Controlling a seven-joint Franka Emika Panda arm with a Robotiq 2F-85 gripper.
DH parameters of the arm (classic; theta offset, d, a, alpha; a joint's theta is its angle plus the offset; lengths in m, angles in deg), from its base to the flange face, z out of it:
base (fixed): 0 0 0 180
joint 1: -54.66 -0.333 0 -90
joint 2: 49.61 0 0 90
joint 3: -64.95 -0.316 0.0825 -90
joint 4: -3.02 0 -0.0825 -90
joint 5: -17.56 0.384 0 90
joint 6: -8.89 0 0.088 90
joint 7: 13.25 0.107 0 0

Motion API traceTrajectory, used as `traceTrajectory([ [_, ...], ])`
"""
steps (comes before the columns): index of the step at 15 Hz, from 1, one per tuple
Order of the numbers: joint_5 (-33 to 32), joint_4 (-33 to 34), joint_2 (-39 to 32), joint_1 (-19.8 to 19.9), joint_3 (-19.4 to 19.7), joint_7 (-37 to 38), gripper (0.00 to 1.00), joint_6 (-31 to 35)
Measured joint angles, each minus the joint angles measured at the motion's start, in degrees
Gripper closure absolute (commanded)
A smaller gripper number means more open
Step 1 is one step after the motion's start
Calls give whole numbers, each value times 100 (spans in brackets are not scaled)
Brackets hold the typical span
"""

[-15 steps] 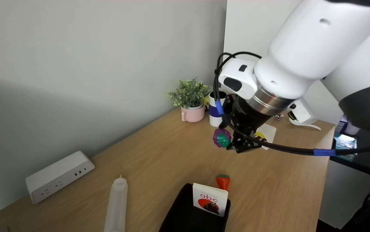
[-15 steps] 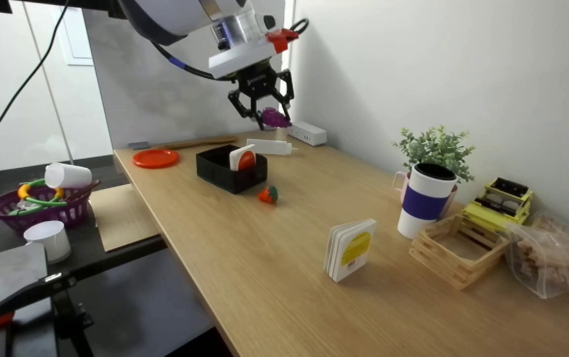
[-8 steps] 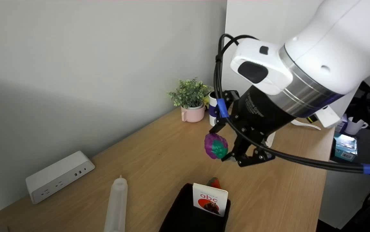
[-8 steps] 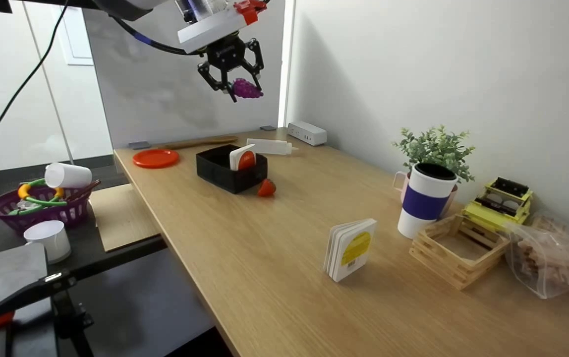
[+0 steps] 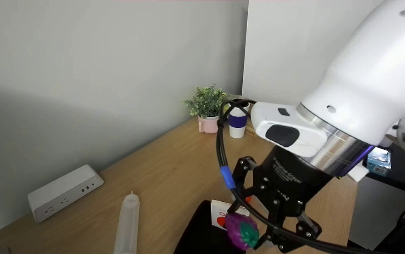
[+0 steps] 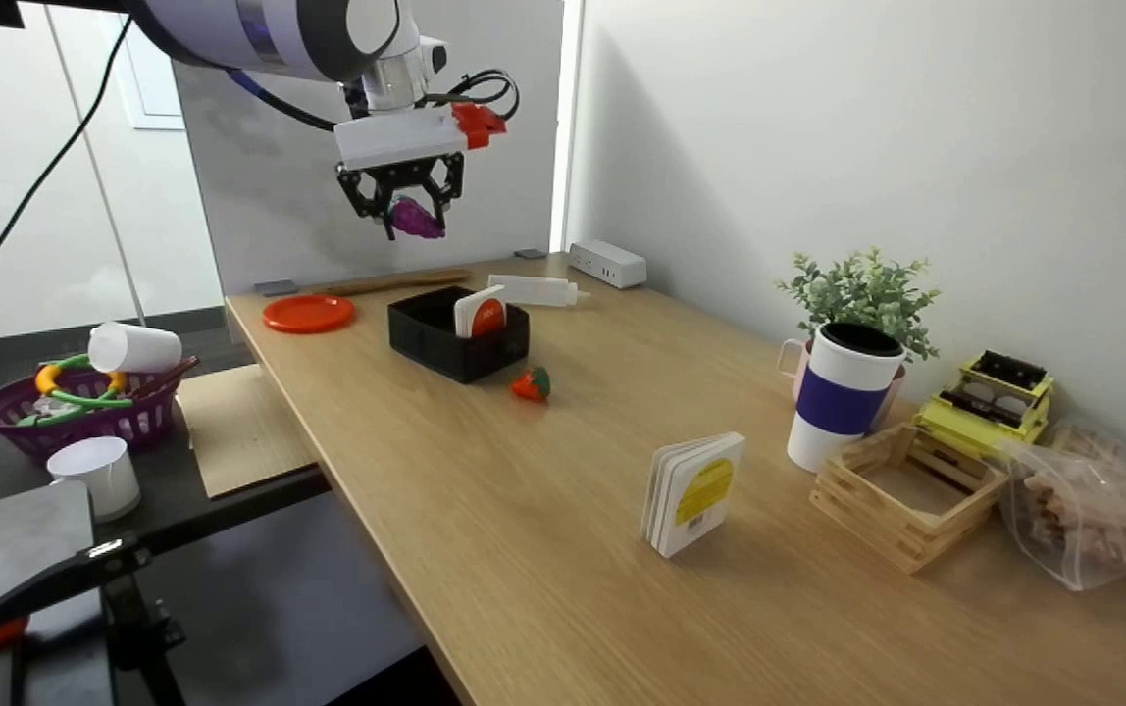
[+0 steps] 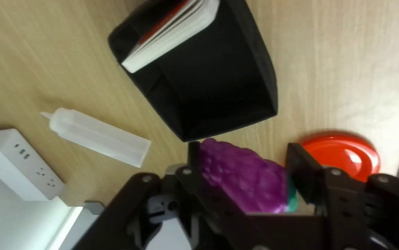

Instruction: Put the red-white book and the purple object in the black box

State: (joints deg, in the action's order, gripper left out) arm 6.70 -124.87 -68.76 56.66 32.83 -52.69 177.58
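In an exterior view, a lumpy purple-and-green object (image 5: 237, 230) is clasped by the half-parted black metal gripper (image 5: 243, 228), lettered “Adaptive Gripper”; a red “a” is shown on a rectangular red-white book (image 5: 218, 209). In an exterior view, the object is held higher than a rectangular black box (image 6: 429, 350). In the wrist view, the book is contained in the box.

books (image 6: 487, 317) 2; purple object (image 7: 243, 175) 1; black box (image 6: 426, 345) 1; strawberry (image 6: 529, 384) 1; plate (image 6: 308, 313) 1; bottle (image 7: 102, 137) 1; tumbler (image 6: 839, 400) 1

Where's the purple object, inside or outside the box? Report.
Outside: in an exterior view, the pincer holds the purple object higher than the black box.
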Motion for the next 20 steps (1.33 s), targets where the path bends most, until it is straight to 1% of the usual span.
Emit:
traceTrajectory([
  [1, 299, 45, -182, 369, -385, -429, 62, -89],
  [2, 512, 107, -332, 687, -661, -792, 62, -243],
  [3, 610, 176, -442, 925, -813, -1034, 62, -417],
  [4, 689, 251, -509, 1055, -841, -1204, 62, -576],
  [6, 780, 396, -558, 1111, -705, -1405, 62, -831],
  [9, 855, 604, -562, 1060, -485, -1524, 62, -1120],
  [11, 956, 753, -581, 958, -348, -1598, 62, -1278],
  [14, 986, 1074, -731, 648, -79, -1608, 62, -1547],
  [20, 987, 2013, -1349, -29, 426, -1608, 62, -2244],
])
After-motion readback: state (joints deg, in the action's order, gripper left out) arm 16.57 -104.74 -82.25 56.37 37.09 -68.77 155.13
